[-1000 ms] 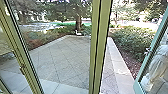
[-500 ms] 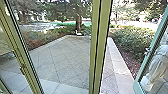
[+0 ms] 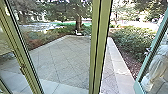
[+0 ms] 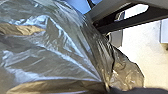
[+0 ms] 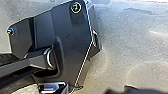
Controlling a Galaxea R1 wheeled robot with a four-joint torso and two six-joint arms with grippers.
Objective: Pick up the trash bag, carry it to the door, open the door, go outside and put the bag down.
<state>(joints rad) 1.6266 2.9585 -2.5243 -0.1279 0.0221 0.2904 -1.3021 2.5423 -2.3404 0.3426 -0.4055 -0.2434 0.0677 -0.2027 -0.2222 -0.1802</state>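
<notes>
So, trash bag [image 4: 57, 55] sits right up at the left wrist: thin, shiny, see-through film, creases running together to a gathered neck [image 4: 106, 81], loose flap [image 4: 128, 72] flaring past it. Tan stuff [image 4: 22, 29] shows through, looks like paper or card. My read: light for its bulk, soft, no stiffness, film slippery, easy to tear on an edge. Best hold is the bunched neck, all layers together; a pinch on the side wall would likely slide or rip. Bag could swing, so keep it off the frames.

Left jaws: can't tell if closed on the neck, though the converging folds suggest a grip there. Right jaws: can't tell either.

Further out, head view has the green post [image 3: 100, 47] near the middle, paved yard [image 3: 60, 60] beyond, teal-framed door leaf [image 3: 147, 58] at the right, looks swung open. Pale draped shape [image 3: 157, 66] shows in its glass, can't say what.

Versus a second ago: post and paving line up the same, so base looks parked. Pale shape's outline shifts slightly, nothing else obvious.
</notes>
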